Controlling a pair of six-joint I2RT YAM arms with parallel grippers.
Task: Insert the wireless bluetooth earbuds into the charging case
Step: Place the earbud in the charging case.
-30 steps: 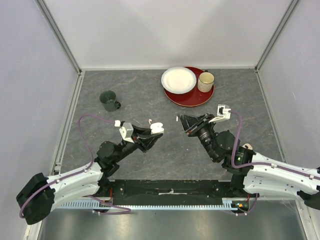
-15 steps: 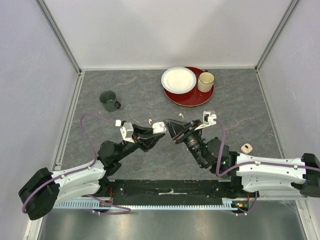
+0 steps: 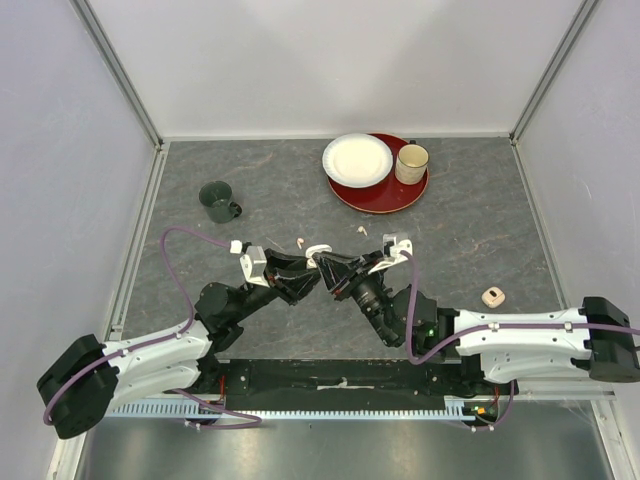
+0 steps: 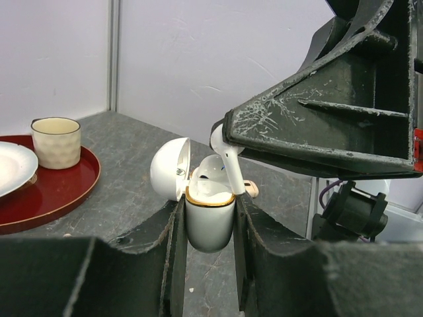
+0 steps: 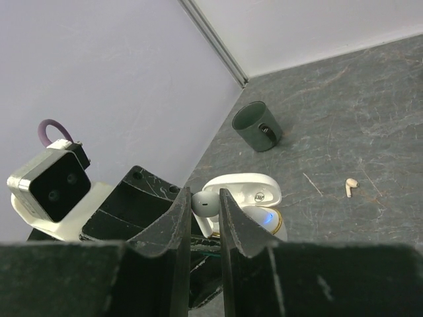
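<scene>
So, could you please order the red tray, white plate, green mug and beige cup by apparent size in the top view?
1. red tray
2. white plate
3. green mug and beige cup: look about alike, unranked.

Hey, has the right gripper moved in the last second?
Yes. The right gripper has swung left, away from the red tray, up to the charging case in the left gripper.

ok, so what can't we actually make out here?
- Left wrist: the charging case rim hides whether the earbud stem has entered its socket, and whether another bud sits inside.
- Top: left gripper and right gripper cover most of the case's body.
- Top: small tan object, too small to identify.
- Right wrist: own fingers hide the case's lower body.
</scene>
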